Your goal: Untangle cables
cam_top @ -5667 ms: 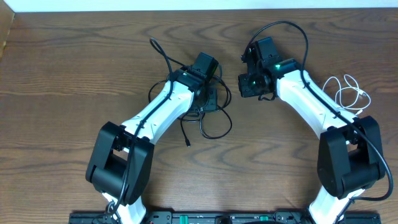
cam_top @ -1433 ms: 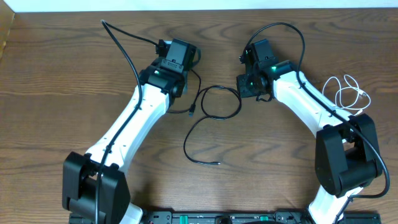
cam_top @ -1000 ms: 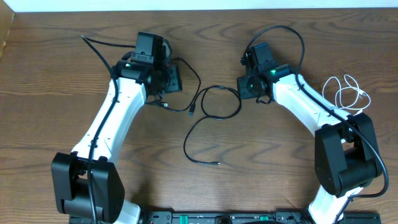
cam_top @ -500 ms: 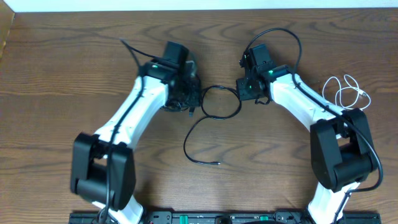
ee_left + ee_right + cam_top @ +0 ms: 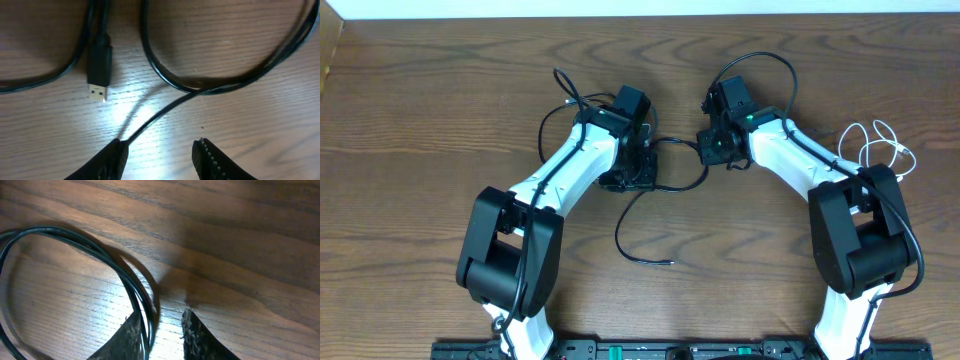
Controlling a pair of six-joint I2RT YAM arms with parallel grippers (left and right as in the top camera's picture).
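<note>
The black cable lies in a loop mid-table between my two grippers, its tail curling toward the front. In the left wrist view the black cable arcs just ahead of my left gripper, which is open. One thin strand touches the tip of the left finger. A USB plug lies beside the loop. My right gripper is open at the loop's right side, and doubled strands of the black cable run against its left finger. The white cable lies coiled at the far right.
Seen from overhead, my left gripper and right gripper face each other across the loop, close together. Each arm's own thick black lead arches above it. The table's back edge runs along the top.
My left arm swung back from further left to the loop's left side. The right gripper's jaws have parted, and it edged slightly left.
</note>
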